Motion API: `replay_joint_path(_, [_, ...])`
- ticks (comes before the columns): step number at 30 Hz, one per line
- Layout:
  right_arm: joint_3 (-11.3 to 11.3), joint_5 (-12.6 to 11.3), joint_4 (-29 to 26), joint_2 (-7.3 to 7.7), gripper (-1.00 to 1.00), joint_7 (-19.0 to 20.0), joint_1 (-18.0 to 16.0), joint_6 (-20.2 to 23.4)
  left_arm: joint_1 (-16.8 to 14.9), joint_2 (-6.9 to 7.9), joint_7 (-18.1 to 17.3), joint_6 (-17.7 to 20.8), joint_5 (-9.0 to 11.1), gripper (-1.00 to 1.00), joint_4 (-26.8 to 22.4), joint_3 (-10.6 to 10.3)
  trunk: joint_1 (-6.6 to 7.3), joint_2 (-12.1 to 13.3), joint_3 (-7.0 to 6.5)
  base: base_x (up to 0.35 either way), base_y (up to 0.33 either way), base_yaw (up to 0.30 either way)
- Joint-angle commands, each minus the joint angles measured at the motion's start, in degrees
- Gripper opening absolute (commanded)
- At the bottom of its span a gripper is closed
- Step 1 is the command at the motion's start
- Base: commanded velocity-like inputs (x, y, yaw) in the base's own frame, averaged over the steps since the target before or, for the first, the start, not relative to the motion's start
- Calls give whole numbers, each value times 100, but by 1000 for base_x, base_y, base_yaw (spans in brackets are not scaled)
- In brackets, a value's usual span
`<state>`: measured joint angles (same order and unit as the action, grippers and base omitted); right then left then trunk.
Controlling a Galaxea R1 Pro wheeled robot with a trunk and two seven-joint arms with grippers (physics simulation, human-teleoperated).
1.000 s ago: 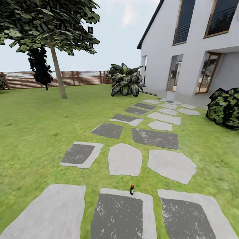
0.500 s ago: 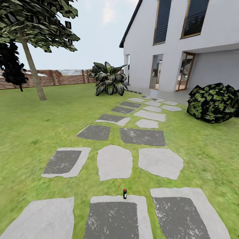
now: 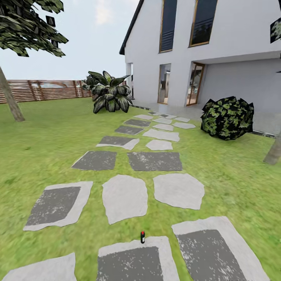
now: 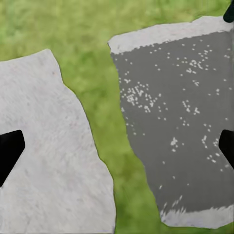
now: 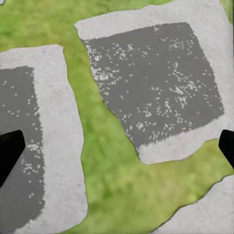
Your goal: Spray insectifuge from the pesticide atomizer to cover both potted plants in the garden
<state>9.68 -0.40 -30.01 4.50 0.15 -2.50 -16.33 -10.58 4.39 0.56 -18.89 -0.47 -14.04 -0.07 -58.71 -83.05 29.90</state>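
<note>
Head view: small bottle [image 3: 142, 237] upright on paving slab [image 3: 132, 259].

Bright, even daylight, hardly any shadows, soft blur toward the edges.

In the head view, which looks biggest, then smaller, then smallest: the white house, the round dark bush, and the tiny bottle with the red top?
As they look in that view:
1. White house, by far the largest.
2. Round dark bush.
3. Bottle with the red top, tiny even though it stands nearest the camera.
</note>
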Motion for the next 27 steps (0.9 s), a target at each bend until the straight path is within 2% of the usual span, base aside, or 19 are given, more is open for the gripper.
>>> replay_joint_path(1, [7,-4,4,-2,100,1,-5,-19,-3,1,6,-18,-5,100,3,-1,-2,-3,6,230,263,-300])
replay_joint_path(17, [11,-4,-2,-2,100,-2,-5,-20,-1,1,6,-18,-17,100,-1,-3,-2,-3,6,148,273,-297])
replay_joint_path(20, [21,15,-1,-2,100,-22,-5,-20,-69,-34,-20,5,-20,100,-86,-44,-2,-3,6,10,19,-33])
replay_joint_path(24, [17,22,-55,4,100,-23,-5,-20,-467,-5,-48,31,-60,100,-256,-54,-2,-3,6,1,3,-5])
replay_joint_path(25, [17,22,-75,5,100,-27,-10,-25,-645,15,-47,50,-90,100,-291,-54,-2,-3,6,0,1,-2])
replay_joint_path(26, [11,22,-232,6,100,-30,-79,-27,-1070,59,-49,88,-143,100,-308,-54,-2,-3,6,0,0,0])
replay_joint_path(27, [10,22,-369,7,100,-33,-137,-27,-1269,71,-48,105,-161,100,-305,-54,-2,-3,6,0,0,0])
